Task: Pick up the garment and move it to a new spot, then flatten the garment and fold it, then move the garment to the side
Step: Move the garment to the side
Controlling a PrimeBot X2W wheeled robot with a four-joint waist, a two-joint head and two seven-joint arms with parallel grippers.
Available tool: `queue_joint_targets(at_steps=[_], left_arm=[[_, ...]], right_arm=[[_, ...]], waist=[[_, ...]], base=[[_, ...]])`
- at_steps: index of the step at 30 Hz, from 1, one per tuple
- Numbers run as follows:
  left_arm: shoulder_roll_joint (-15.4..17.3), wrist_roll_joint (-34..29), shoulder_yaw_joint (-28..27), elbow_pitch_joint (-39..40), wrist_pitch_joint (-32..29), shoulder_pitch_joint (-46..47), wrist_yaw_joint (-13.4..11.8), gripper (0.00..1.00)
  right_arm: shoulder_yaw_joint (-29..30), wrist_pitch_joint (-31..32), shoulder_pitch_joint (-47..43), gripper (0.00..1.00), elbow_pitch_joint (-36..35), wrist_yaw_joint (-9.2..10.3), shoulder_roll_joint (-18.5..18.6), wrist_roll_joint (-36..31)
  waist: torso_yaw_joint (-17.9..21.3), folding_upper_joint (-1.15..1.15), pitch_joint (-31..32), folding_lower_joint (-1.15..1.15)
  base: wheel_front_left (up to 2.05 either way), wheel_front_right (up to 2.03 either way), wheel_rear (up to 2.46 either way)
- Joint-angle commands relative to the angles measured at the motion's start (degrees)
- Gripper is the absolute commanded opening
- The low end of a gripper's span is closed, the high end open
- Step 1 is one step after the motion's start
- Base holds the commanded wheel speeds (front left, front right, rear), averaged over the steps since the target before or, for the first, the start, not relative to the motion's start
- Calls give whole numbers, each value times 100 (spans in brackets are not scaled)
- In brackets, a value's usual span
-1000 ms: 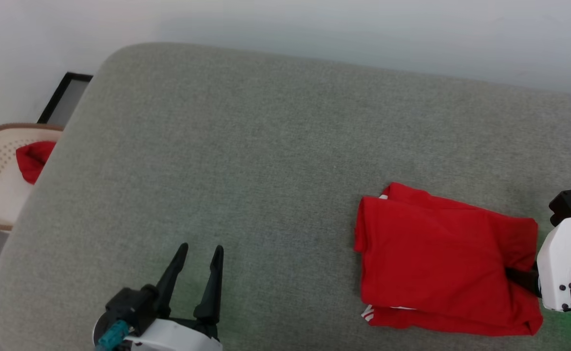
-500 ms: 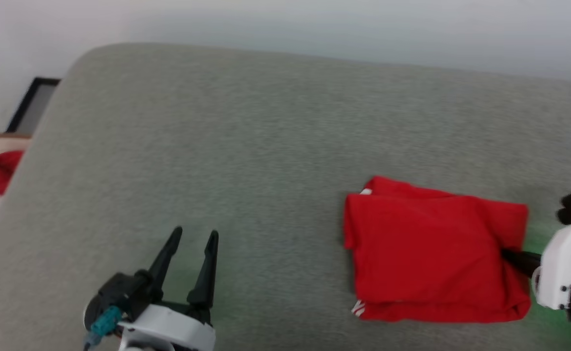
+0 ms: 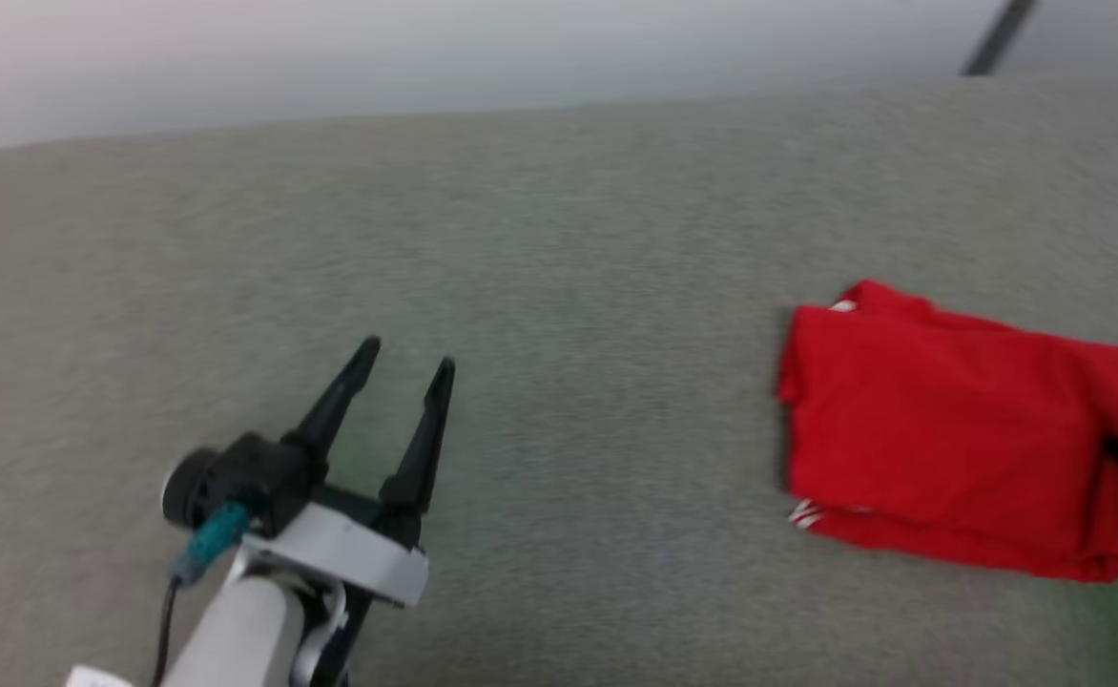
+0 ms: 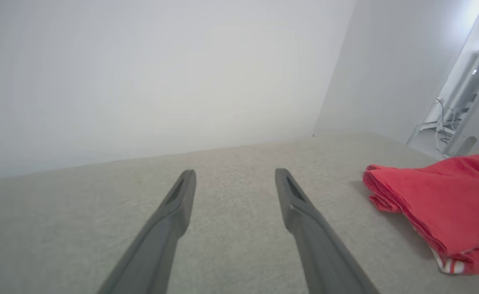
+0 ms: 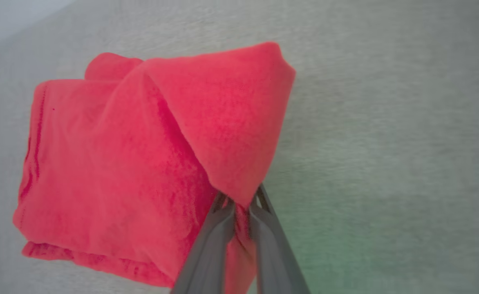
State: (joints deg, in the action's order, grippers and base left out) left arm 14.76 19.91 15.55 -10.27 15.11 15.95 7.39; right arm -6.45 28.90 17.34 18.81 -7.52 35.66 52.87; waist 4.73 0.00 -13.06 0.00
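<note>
Right gripper (image 5: pixel 241 203) now clamps the folded garment (image 3: pixel 941 429) at its right edge, no longer spread. We see the garment lying on the grey cushion (image 3: pixel 569 286); left gripper (image 3: pixel 406 354) apart, well clear.

Right gripper (image 5: pixel 240 202) clamped on the garment (image 5: pixel 113 163): fingers nearly touching, red cloth caught between the tips at the garment's lower right edge. A flap of it drapes over the tips and looks raised above the folded stack. Rest of the garment lies flat, red with white-striped trim, with layered edges along its left and bottom sides. Grey fabric surface (image 5: pixel 386 102) all round the garment, faint green cast right of it.
</note>
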Motion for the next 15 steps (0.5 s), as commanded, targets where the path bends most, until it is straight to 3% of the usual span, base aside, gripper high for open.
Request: queue_joint_targets(at_steps=[1,5,15], left_arm=[[66,-17,40,-21,-2,187,13,100],[216,-16,166,-38,-1,575,14,100],[616,6,622,10,-9,1624,14,100]], right_arm=[[103,-117,111,0,89,7,83,-96],[272,-360,402,0,390,7,86,-235],[447,-690,1681,0,1221,7,524,-650]], waist=[[547,0,-267,0],[734,0,-536,0],[820,0,-1219,0]], base=[[0,0,0],[0,0,0],[0,0,0]])
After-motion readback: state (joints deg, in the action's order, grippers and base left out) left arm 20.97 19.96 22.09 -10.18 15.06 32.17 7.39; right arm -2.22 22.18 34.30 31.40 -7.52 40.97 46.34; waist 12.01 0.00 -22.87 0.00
